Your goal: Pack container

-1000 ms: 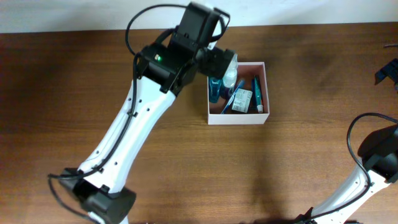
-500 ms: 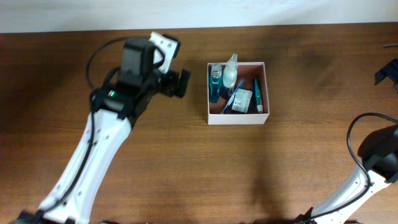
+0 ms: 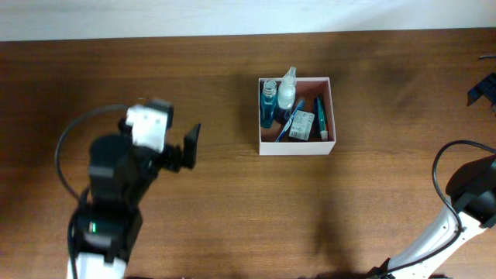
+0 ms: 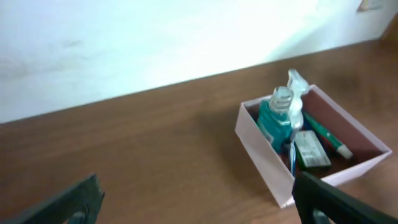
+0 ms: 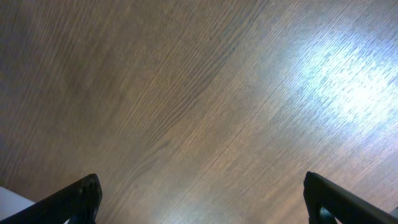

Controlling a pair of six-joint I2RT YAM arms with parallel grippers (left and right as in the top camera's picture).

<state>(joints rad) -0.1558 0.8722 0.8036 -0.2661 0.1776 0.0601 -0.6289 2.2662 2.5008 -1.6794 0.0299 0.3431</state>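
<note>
The left gripper (image 4: 196,186) is seen spread wide and empty, well to the left of the container (image 3: 298,147), with only bare tabletop between its jaws. The right gripper (image 5: 200,186) is likewise held fully apart with nothing in it, over plain wood grain off to the right of the container. Around them the wooden table (image 3: 232,209) is shown brown, somewhat glossy and finely streaked.

Further out, the container is found on the table near its far edge. It is a square open box with thin white walls and a reddish-brown floor. Inside, a teal bottle (image 3: 267,107) and a clear spray bottle (image 3: 287,87) are stood at the far left corner. A green packet (image 3: 301,124) is laid flat in the middle, and a slim teal tube (image 3: 319,116) along the right wall.

No loose item is seen outside the container, so packing is judged done or nearly so. Only a retreat to rest seems called for, unless more is hidden out of view.
</note>
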